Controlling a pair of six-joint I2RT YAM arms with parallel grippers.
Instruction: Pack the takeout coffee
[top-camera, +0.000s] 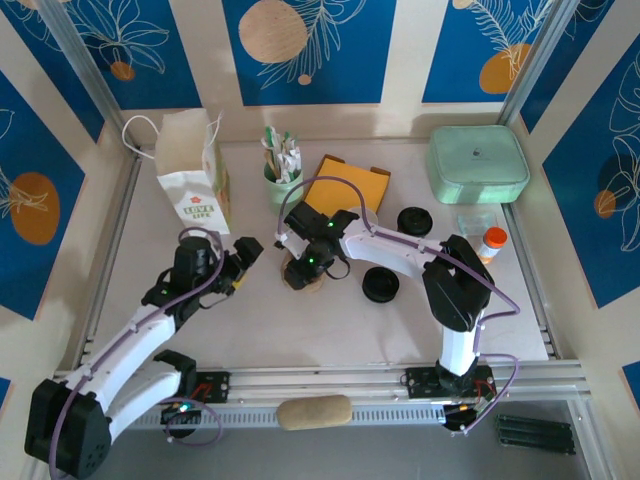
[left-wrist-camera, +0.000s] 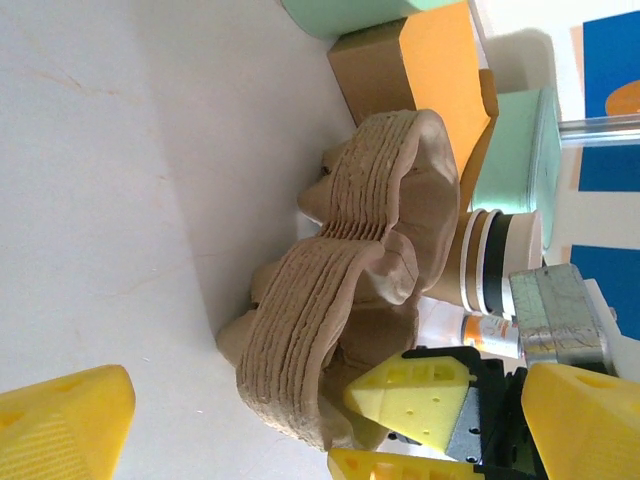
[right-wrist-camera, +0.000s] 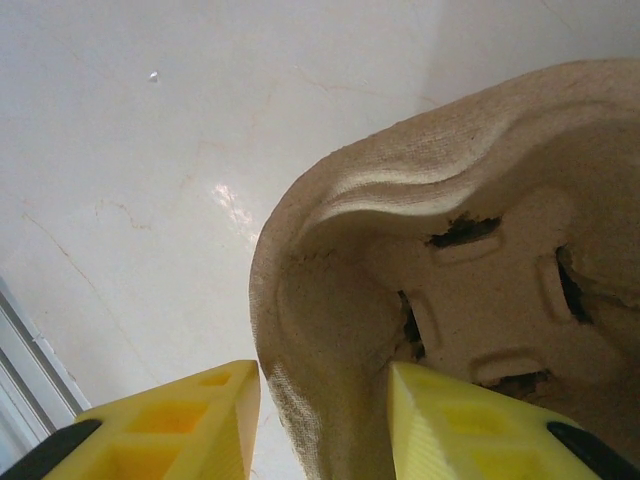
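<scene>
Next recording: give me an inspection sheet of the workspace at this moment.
Surface: white table, no spills seen.
Job's things: takeout coffee close behind pulp carrier, seen from left wrist; two black lids loose.
Clutter: paper bag, utensil cup, orange-and-brown card stack, mint box, orange-capped bottle.
Grippers: left gripper open, facing the carrier; right gripper part open around its wall.
Cables: purple cables loop along both arms.
Surroundings: blue patterned panels, metal frame.
</scene>
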